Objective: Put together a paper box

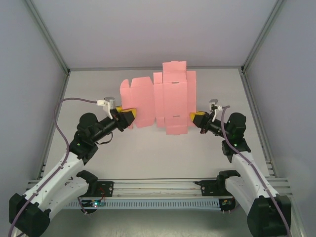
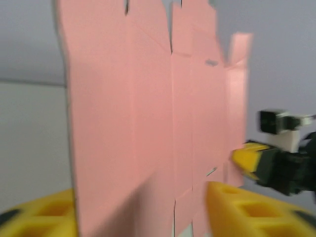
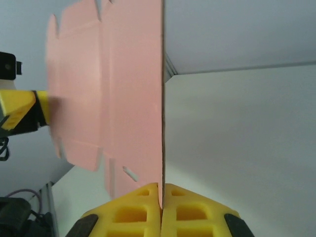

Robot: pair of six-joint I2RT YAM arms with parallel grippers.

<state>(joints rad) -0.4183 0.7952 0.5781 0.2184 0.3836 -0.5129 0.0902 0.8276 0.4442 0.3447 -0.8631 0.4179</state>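
white bench (image 1: 148, 158) between grey walls; the paper box (image 1: 170, 98), still a flat pink sheet, hangs upright above it, spanning left to right between both arms; right claw (image 1: 197, 118) pinches its right edge; left claw (image 1: 129, 118) stands spread around its left edge.

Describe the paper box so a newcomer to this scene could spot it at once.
Over the middle of the white table is the paper box: a flat, unfolded sheet of card with creased panels and notched flaps. The right pincer is shut on its right edge; the left pincer stands open at its left edge. It is the only pink thing there.
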